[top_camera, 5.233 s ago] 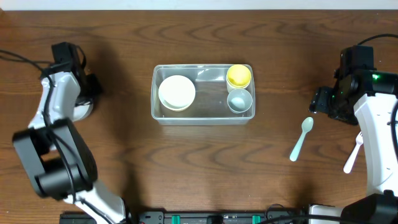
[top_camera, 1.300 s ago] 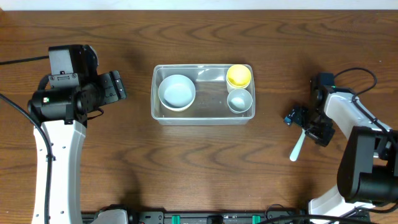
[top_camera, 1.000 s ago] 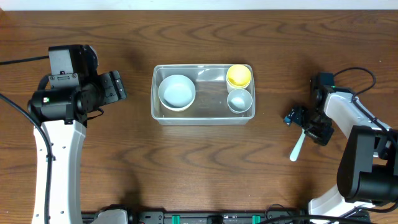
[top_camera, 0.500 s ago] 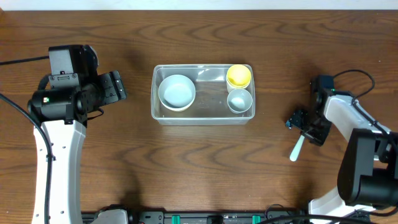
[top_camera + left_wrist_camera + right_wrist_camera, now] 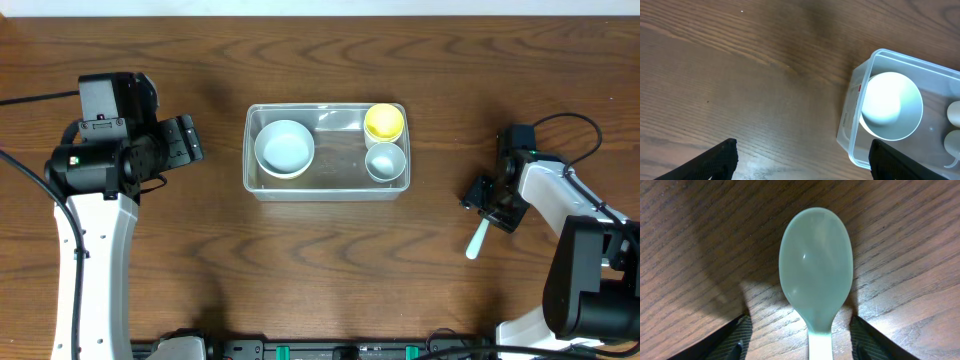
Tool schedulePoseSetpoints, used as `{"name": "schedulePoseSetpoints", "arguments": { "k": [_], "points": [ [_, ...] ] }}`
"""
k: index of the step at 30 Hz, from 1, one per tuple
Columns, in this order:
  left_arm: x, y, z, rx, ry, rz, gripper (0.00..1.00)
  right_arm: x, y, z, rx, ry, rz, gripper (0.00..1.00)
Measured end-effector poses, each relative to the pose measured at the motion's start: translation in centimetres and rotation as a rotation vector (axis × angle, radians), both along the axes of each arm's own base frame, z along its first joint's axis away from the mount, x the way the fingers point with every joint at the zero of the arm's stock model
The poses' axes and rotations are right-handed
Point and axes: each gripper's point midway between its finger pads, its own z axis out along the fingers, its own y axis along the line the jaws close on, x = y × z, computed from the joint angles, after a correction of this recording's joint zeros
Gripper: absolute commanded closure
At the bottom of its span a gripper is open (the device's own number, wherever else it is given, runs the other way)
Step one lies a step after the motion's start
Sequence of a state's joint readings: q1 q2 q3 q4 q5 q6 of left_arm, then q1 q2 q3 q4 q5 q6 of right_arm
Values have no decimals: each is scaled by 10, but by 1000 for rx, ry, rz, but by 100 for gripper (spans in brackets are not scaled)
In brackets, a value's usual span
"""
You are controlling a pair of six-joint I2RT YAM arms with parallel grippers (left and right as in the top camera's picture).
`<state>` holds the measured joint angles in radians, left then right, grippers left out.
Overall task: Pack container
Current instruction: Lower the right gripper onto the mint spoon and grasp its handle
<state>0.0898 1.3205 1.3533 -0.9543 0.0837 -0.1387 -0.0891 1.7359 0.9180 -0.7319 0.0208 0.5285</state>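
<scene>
On the dark wood-grain table [image 5: 330, 270], near right, the right gripper [image 5: 490, 205] straddles a pale green spoon [image 5: 478, 240], jaws parted and clear of it. Farther back at centre, the clear container [image 5: 326, 193] holds a white bowl [image 5: 284, 147]. To its left the left gripper [image 5: 195, 140] hangs with jaws wide and empty.

In the overhead view the right gripper [image 5: 488, 205] hides the bowl of the pale green spoon [image 5: 477, 240]. The right wrist view's lower edge cuts off its handle. The left wrist view's right edge cuts off the right end of the container [image 5: 846, 127].
</scene>
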Motion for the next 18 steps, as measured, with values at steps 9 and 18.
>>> {"name": "schedulePoseSetpoints", "arguments": {
  "k": [9,18],
  "points": [
    [0,0,0,0,0,0,16,0,0,0,-2,-1,4,60],
    [0,0,0,0,0,0,16,0,-1,0,-6,0,7,80]
  ]
}}
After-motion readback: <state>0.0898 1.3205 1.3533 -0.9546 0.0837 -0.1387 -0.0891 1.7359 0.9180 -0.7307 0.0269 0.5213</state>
